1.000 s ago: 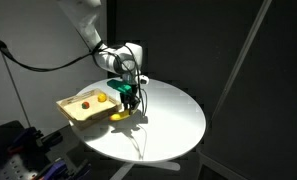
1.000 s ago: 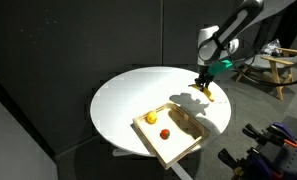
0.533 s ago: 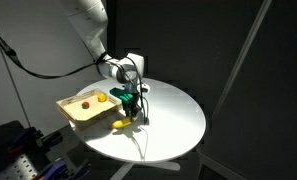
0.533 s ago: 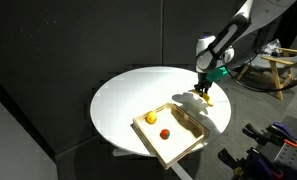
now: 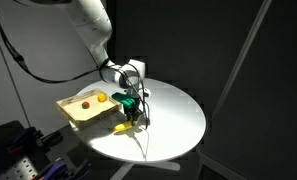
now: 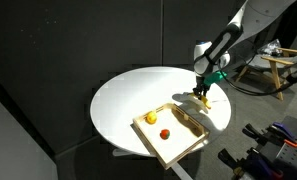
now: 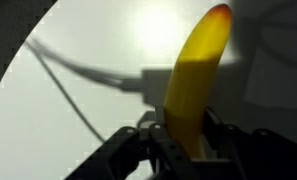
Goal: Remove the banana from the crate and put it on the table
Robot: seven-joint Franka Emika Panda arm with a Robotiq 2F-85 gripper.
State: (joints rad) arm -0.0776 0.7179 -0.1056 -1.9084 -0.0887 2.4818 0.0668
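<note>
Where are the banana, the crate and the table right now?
banana (image 7: 196, 75): wrist view, middle of fruit.
crate (image 6: 184, 137): in an exterior view, bare part of its floor.
table (image 5: 178, 120): in an exterior view, bare top.

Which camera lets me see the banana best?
The wrist view. There the banana fills the picture, big and yellow, gripped in the pincer. Both exterior views show it only as a tiny yellow speck under the pincer, over the table.
</note>
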